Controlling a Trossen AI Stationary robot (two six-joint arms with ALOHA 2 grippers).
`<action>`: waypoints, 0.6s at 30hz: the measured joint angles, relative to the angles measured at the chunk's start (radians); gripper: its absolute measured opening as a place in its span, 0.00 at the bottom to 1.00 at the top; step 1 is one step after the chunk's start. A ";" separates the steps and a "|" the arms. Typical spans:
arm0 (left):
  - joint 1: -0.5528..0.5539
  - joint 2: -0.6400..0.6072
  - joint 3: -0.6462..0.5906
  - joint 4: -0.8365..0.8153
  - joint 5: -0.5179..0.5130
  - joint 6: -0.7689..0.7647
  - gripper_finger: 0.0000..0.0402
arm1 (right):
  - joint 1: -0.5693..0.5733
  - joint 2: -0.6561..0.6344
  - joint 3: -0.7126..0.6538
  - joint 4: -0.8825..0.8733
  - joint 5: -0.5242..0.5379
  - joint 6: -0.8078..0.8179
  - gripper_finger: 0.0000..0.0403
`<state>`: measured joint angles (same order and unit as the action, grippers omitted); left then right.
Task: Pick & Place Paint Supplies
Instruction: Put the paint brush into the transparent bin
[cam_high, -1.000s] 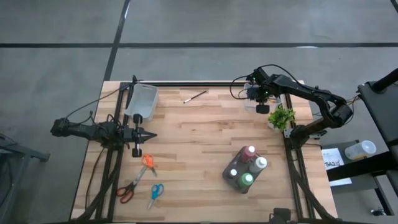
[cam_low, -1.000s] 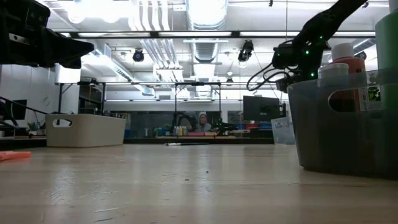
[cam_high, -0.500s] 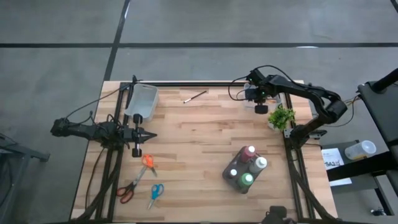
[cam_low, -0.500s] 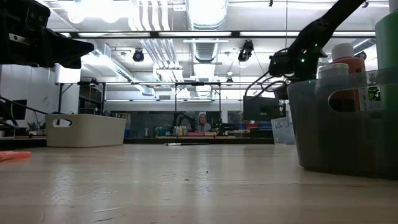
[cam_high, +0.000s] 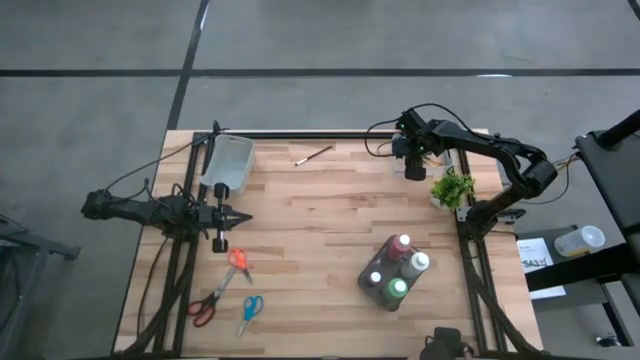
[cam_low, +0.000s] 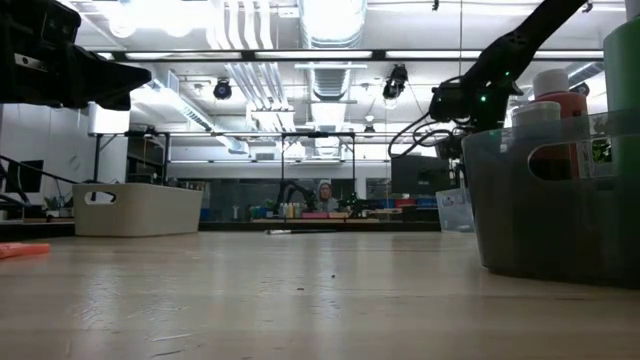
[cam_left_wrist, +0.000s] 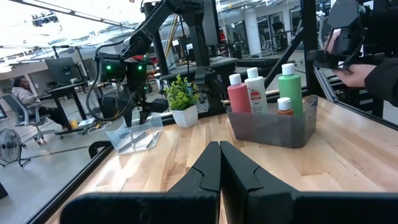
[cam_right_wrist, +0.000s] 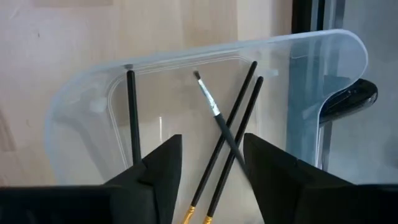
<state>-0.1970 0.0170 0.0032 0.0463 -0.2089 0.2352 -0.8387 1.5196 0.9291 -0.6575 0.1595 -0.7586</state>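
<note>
The right gripper (cam_high: 414, 172) hangs over the far right corner of the pale wooden table (cam_high: 320, 230), just beside the small green potted plant (cam_high: 452, 187). Its two dark fingers (cam_right_wrist: 155, 171) stand parted and hold nothing — between them the right wrist view looks down into a clear plastic tray (cam_right_wrist: 93, 99) holding four thin dark paintbrushes (cam_right_wrist: 233, 134), two of them crossed.

A fifth thin paintbrush (cam_high: 313, 155) lies loose on the table near the far edge, between the white plastic bin (cam_high: 229, 164) and the right arm.

The four small paint bottles (cam_high: 398, 268) — red, dark red, green and white — stand together in a grey translucent caddy (cam_high: 372, 292) at the near right.

The left gripper (cam_high: 226, 217) waits above the table's left side, its fingers (cam_left_wrist: 208, 171) pressed together and empty. Orange, red and blue scissors (cam_high: 228, 285) lie near it.
</note>
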 joint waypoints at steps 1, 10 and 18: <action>0.000 0.000 0.000 0.000 0.000 0.000 0.00 | 0.000 0.000 0.000 0.001 0.000 0.000 0.42; 0.000 0.000 0.000 0.000 0.000 0.000 0.00 | 0.001 -0.030 0.053 0.008 -0.011 0.098 0.42; 0.000 0.000 0.000 0.000 0.000 0.000 0.00 | 0.006 -0.050 0.184 0.021 -0.196 0.352 0.42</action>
<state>-0.1967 0.0170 0.0032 0.0460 -0.2089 0.2352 -0.8328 1.4696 1.1133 -0.6361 -0.0362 -0.4065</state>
